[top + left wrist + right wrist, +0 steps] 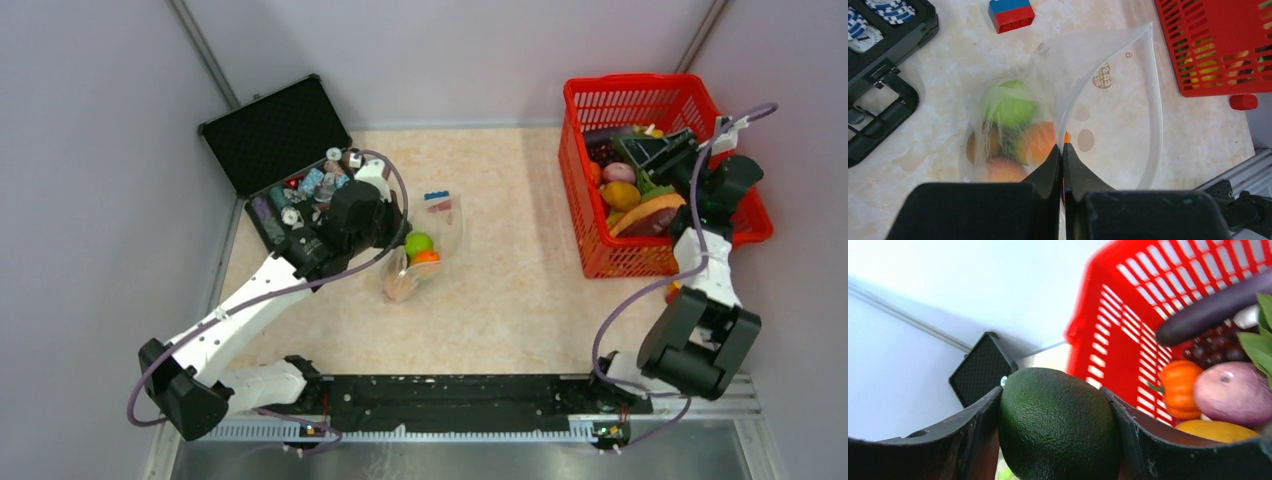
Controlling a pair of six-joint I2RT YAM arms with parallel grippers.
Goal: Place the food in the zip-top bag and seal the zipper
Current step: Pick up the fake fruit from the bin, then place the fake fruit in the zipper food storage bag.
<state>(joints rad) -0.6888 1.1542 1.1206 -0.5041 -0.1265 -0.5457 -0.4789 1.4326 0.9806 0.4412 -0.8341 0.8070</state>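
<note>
Both grippers are loaded. My left gripper (1062,149), arm stretched forward and well above the bench (520,300), is pinched tight on the rim of the one zip-top bag (1113,115). The bag's mouth gapes, the zipper (1157,100) unpressed. Four pieces show through the plastic: a green round fruit (1008,104), an orange piece (1035,142), a reddish piece (1003,170) and a blurred brownish piece (979,145). My right arm stands upright, wrist bent over the red mesh basket (600,100), and my right gripper (1050,392) is clamped around one dark green piece (1058,435). In the basket I count one eggplant (1208,310), one orange pumpkin (1180,385), one purple onion (1233,392) and a bunch of dark grapes (1215,347).
</note>
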